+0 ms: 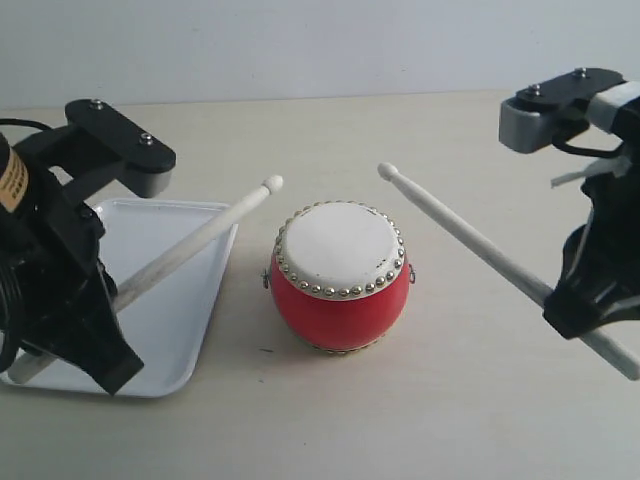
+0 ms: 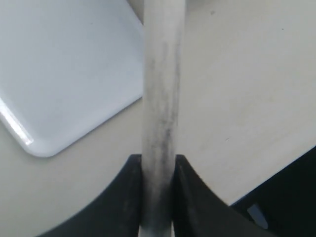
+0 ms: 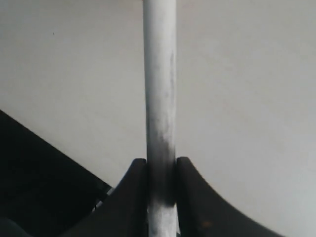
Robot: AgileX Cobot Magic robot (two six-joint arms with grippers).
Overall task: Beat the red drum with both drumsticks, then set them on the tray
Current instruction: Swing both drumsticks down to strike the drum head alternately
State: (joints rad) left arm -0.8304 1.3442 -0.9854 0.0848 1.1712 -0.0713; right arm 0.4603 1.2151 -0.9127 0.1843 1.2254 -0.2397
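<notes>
The red drum [image 1: 340,275] stands mid-table, its off-white studded skin facing up. My left gripper [image 1: 112,305] is shut on a pale drumstick [image 1: 195,247] whose rounded tip hangs in the air just left of the drum, above the tray's right edge. In the left wrist view that drumstick [image 2: 160,98] runs out from between the black fingers [image 2: 129,197]. My right gripper [image 1: 560,295] is shut on the other drumstick [image 1: 465,232], tip raised to the drum's upper right. The right wrist view shows this drumstick [image 3: 160,79] clamped between the jaws. The white tray [image 1: 190,320] lies left of the drum.
The tray's rounded corner [image 2: 47,143] shows in the left wrist view on the beige table. A pale wall runs along the far table edge. Bare tabletop [image 1: 400,420] lies in front of the drum.
</notes>
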